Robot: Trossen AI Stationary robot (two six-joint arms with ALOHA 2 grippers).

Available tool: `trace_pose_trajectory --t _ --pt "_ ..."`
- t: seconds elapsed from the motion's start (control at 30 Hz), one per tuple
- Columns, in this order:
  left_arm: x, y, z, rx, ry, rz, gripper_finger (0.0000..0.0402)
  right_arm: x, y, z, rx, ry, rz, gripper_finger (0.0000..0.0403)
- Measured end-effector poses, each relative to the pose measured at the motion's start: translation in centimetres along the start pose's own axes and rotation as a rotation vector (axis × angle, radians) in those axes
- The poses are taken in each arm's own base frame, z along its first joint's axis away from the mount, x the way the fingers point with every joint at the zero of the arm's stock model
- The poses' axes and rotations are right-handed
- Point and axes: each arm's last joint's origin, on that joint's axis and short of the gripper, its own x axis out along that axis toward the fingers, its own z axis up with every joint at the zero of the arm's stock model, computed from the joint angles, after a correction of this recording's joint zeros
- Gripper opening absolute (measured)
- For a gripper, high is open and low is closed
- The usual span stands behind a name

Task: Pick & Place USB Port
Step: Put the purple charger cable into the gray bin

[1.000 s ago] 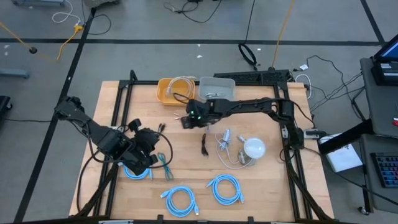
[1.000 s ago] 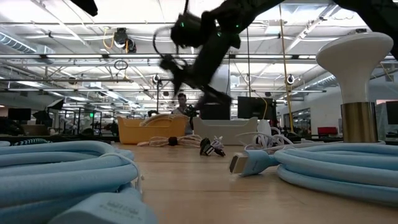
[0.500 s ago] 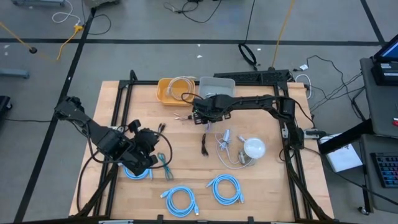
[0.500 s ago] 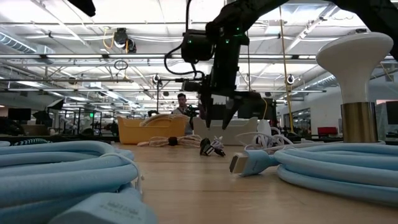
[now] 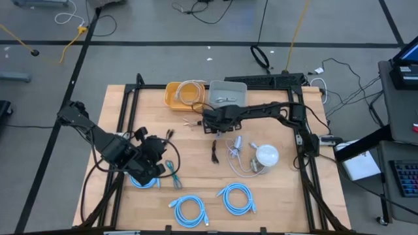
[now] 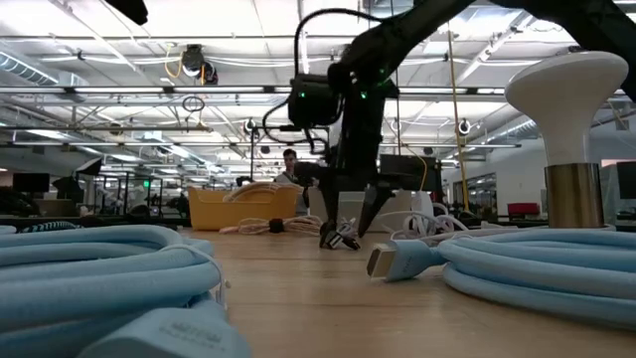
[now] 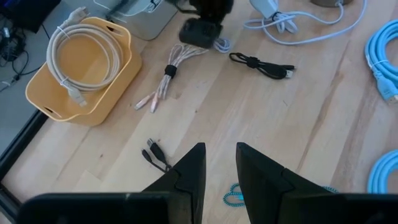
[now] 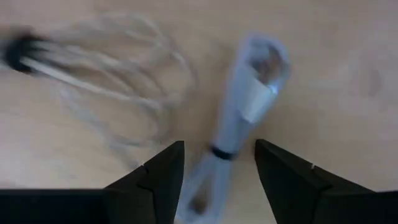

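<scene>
Poised low over the bench (image 5: 196,153), just in front of the grey bin (image 5: 228,87): right pincer (image 8: 219,146), about half open, nothing gripped, fingers straddling a pale bundled cable (image 8: 244,115) lying flat on the wood. Probably set so as to close across the bundle's tied middle, judged to be the USB lead for the task. Parked at the bench's left side above a blue coil (image 5: 140,181): left pincer (image 7: 219,149), narrowly parted, empty, well apart from the work. Cannot make out what plug ends the bundle, nor whether the fingertips touch the wood. Seen from table height, bundle mostly hidden behind the pincer and a small black cable (image 6: 336,237).
</scene>
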Motion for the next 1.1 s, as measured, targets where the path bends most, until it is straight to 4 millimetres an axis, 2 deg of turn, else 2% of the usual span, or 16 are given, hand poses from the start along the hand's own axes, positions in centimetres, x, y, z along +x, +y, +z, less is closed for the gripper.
trace_pose_trajectory --t 0.17,0.3,0.43,0.67,0.77,0.9,1.1 --pt "-0.2 -0.1 -0.2 0.001 0.000 -0.009 0.0092 1.0 -0.5 -1.0 0.034 -0.004 0.030 0.0188" --pt "-0.2 -0.1 -0.2 0.003 0.004 -0.010 0.0092 1.2 -0.4 -1.2 0.030 -0.012 0.042 0.0168" --pt "-0.2 -0.1 -0.2 0.008 0.005 -0.010 0.0092 1.1 -0.4 -1.2 0.022 -0.023 0.041 0.0125" --pt "-0.2 -0.1 -0.2 0.021 0.007 -0.006 0.0092 0.9 -0.5 -1.6 -0.057 -0.032 0.025 0.0019" --pt "-0.2 -0.1 -0.2 0.027 0.005 -0.004 0.0092 0.4 -0.2 -2.1 -0.121 -0.044 0.033 0.0017" --pt "-0.2 0.0 -0.2 0.029 0.000 0.002 0.0092 -1.8 -0.4 -3.0 -0.235 -0.054 0.024 0.0024" --pt "-0.2 0.0 -0.2 0.034 -0.006 0.012 0.0092 -7.7 -1.4 -3.9 -0.433 -0.169 0.031 0.0012"
